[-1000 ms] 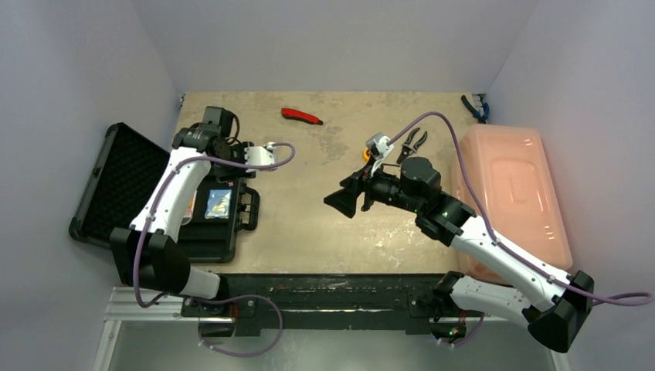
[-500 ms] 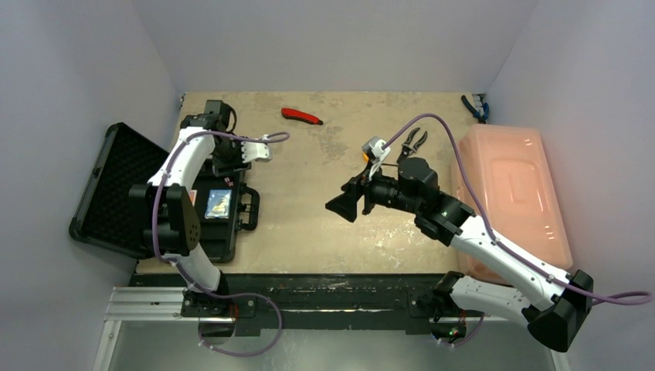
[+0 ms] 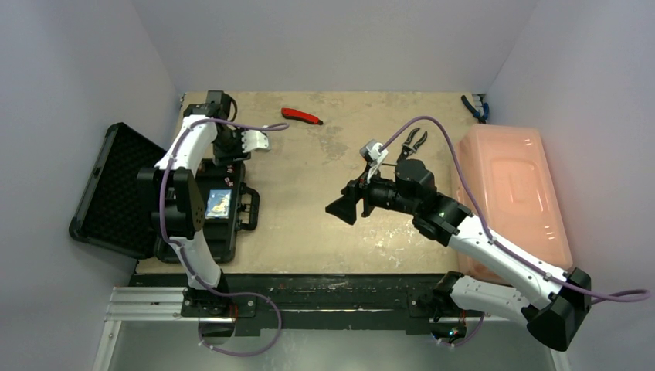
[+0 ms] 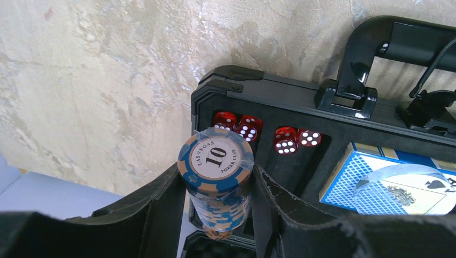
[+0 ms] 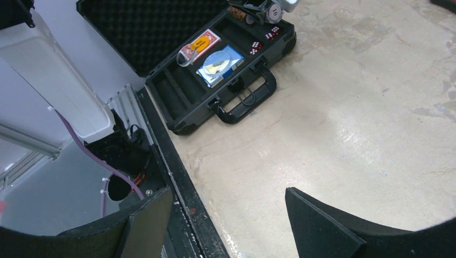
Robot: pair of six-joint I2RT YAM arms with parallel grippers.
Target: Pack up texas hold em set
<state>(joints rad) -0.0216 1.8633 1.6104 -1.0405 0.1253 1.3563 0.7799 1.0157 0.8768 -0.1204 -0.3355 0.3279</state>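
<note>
Chip roll (image 4: 216,172) clamped in your left gripper (image 4: 218,200), red dice (image 4: 244,127) just beyond it; your right gripper (image 5: 226,201) gapes wide, empty.

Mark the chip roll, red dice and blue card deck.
chip roll (image 4: 216,156), left wrist view, top chip's label.
red dice (image 4: 285,141), left wrist view, one die's face.
blue card deck (image 4: 343,176), left wrist view, patterned back.

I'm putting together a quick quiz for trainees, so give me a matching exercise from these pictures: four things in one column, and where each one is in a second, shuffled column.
Things:
1. chip roll
2. red dice
3. blue card deck
4. red-handled tool

Places:
A. lying on the table
B. under a clear disc
C. between the left fingers
D. in a pocket of the case

Pairs: 1-C, 2-D, 3-B, 4-A
</note>
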